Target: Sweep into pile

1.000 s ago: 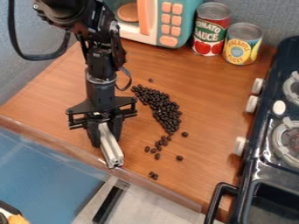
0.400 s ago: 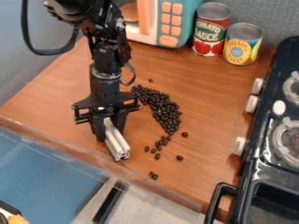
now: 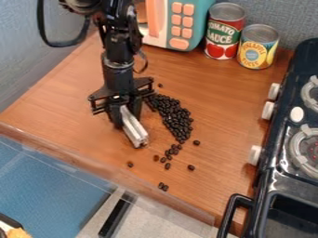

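Observation:
The gripper (image 3: pixel 126 111) hangs over the left-middle of the wooden counter, shut on a pale metal bar (image 3: pixel 134 128) that slants down and to the right. To the right of the bar lies the main pile of dark beans (image 3: pixel 175 118), a long band running from beside the gripper down toward the middle. Below it several beans (image 3: pixel 168 156) trail off loosely. A single bean (image 3: pixel 129 164) lies below the bar's end, two beans (image 3: pixel 162 186) sit near the counter's front edge, and one bean (image 3: pixel 160 85) lies above the pile.
A teal toy microwave (image 3: pixel 186 23), a tomato can (image 3: pixel 224 30) and a pineapple can (image 3: pixel 258 46) stand at the back. The black toy stove (image 3: pixel 282 186) borders the right side, and a clear rim (image 3: pixel 99 172) runs along the counter's front edge.
My gripper and the bar have moved up and to the right, closer to the pile. A bean below the bar's end has come into sight. The main pile looks the same.

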{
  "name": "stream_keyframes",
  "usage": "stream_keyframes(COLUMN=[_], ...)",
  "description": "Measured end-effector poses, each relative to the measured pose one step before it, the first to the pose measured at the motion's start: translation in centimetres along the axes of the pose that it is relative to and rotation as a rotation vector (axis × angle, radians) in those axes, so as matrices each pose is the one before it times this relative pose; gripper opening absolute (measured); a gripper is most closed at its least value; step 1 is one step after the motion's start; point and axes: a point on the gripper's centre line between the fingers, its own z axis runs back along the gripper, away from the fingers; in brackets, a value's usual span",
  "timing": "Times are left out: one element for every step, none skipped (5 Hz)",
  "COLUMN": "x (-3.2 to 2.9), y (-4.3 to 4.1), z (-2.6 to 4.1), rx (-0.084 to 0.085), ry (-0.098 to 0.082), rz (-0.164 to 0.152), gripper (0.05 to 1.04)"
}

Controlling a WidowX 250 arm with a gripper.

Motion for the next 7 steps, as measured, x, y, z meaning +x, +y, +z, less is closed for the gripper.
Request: stream_keyframes(x=[-0.020, 0.231, -0.136, -0.231, 0.100, -0.040, -0.585], y=[-0.080, -0.139, -0.115, -0.735, -0.400, -0.264, 0.232], z=[0.116, 0.080, -0.011, 0.166, 0.166, -0.042, 0.381], rx=[-0.0048, -0.0136, -0.0079, -0.0257, -0.0095, -0.0091, -0.0073], ry=[0.0100, 0.0058, 0.0039, 0.0094, 0.0077, 0.0095, 0.0240], rz=[0.0028, 0.0016, 0.0053, 0.0082, 0.0063, 0.0029, -0.0307], gripper=[0.387, 0.386, 0.386, 0.386, 0.386, 0.386, 0.386])
